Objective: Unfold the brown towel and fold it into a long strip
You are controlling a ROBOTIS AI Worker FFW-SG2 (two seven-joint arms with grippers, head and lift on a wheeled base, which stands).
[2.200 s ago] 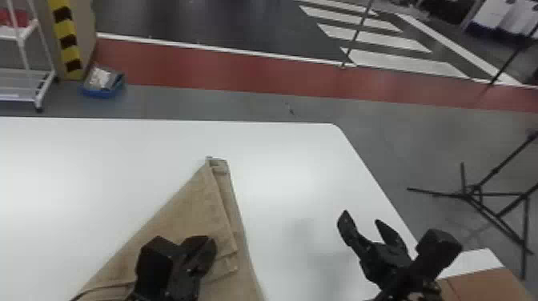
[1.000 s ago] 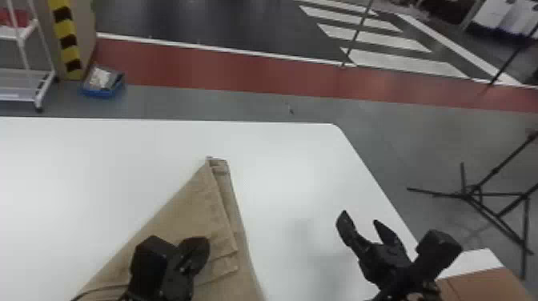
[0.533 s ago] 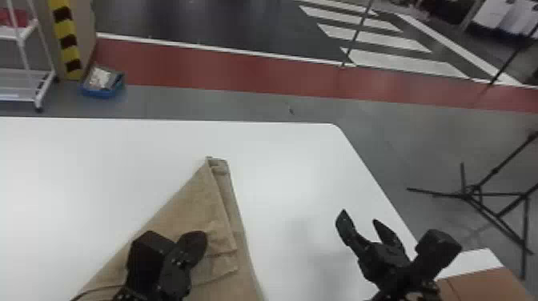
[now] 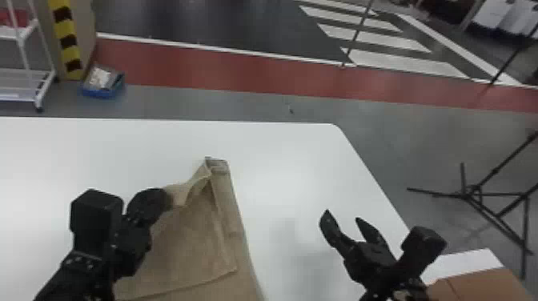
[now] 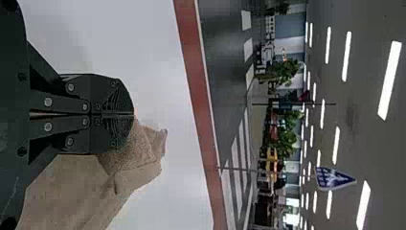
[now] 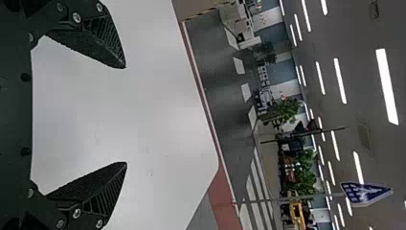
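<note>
In the head view my left gripper (image 4: 167,197) is over the left edge of the brown towel (image 4: 188,244), pinching a raised piece of its upper layer. The towel lies folded on the table, its narrow far corner pointing away from me. In the left wrist view my left gripper (image 5: 134,115) has its fingers pressed together on the towel (image 5: 131,153), which bunches beside the tips. To the right of the towel, my right gripper (image 4: 342,216) is held over the table. In the right wrist view that right gripper (image 6: 126,115) stands wide open with nothing between its fingers.
The white table (image 4: 280,160) reaches beyond the towel, with its right edge slanting near my right gripper. A brown cardboard box (image 4: 480,286) stands at the lower right. Past the table are a black tripod (image 4: 472,193) and a blue bin (image 4: 102,86) on the floor.
My left gripper has moved outward and to the left, lifting the towel's upper layer and pulling its left edge out of line. The right arm has moved a little to the left.
</note>
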